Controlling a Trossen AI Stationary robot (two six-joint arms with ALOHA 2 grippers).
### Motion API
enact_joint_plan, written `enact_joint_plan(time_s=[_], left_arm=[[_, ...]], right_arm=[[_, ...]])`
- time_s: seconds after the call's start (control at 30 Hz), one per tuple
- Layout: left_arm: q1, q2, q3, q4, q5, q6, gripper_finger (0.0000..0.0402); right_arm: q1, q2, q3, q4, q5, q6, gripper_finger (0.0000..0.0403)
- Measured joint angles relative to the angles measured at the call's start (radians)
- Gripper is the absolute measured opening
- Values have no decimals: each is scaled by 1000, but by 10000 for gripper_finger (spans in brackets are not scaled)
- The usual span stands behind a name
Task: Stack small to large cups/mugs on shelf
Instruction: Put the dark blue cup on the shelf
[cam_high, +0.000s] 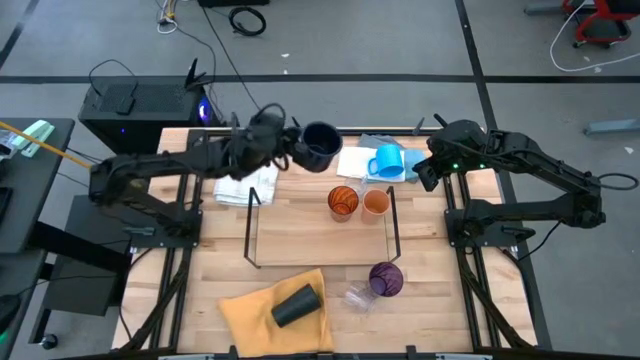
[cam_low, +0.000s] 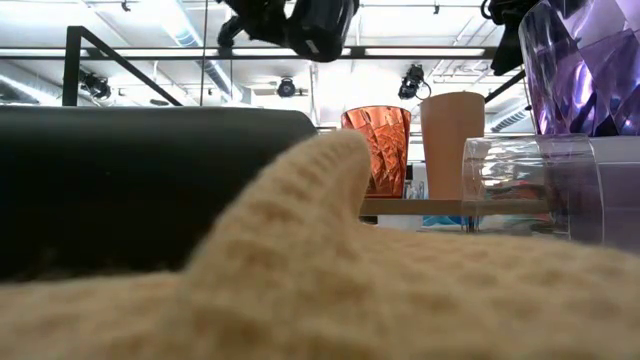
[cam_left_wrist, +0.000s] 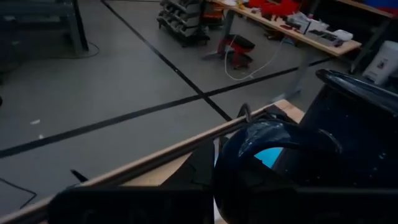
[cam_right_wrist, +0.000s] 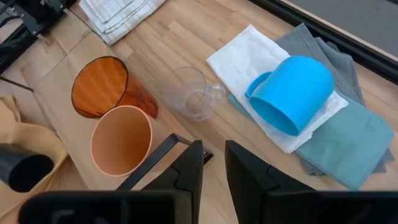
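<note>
My left gripper (cam_high: 293, 142) is shut on the dark navy mug (cam_high: 320, 145) and holds it in the air over the table's far edge, beyond the middle of the shelf's far end. The shelf (cam_high: 310, 238), a light board in a black wire frame, carries two orange cups (cam_high: 343, 200) (cam_high: 376, 203) at its far right corner. The bright blue mug (cam_right_wrist: 292, 93) lies on its side on folded cloths. A small clear glass (cam_right_wrist: 193, 93) stands between the blue mug and the cups. My right gripper (cam_right_wrist: 213, 168) hovers above these, open by a narrow gap, touching nothing. My left gripper holds the navy mug on its handle side, coming level from the table's left. The handle loop (cam_left_wrist: 273, 134) arches just ahead of the fingers, but the dark mug hides the exact contact. The mug is lifted clear and tilted, as the low view shows (cam_low: 320, 25).
Near the table's front edge a black cup (cam_high: 297, 305) lies on a yellow cloth (cam_high: 250, 315). Right of it stands the purple cup (cam_high: 386, 278), with a clear glass (cam_high: 357, 296) on its side. A white cloth (cam_high: 245, 185) lies left of the shelf. The shelf's left part is bare.
</note>
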Motion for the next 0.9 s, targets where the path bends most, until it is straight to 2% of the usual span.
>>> enact_joint_plan(time_s=[0.07,0.13,0.23,0.3,0.53,0.7,0.77,0.9], left_arm=[[-17,-5,-31,2,-32,-27,18],[-44,-3,-57,-30,-113,-92,18],[-57,-1,-83,-18,-116,-121,18],[-62,-1,-106,1,-88,-71,18],[0,-25,-158,11,163,162,18],[104,-56,-159,61,296,221,18],[166,-65,-159,143,404,242,18],[295,-70,-211,343,699,241,18]], right_arm=[[0,0,0,1,0,1,75],[0,0,0,2,3,3,75],[0,0,0,2,3,5,75],[0,0,0,2,3,5,75],[0,0,0,2,3,7,75],[0,0,0,-1,3,24,75],[0,0,0,-1,3,27,75],[0,0,0,-1,3,49,75]])
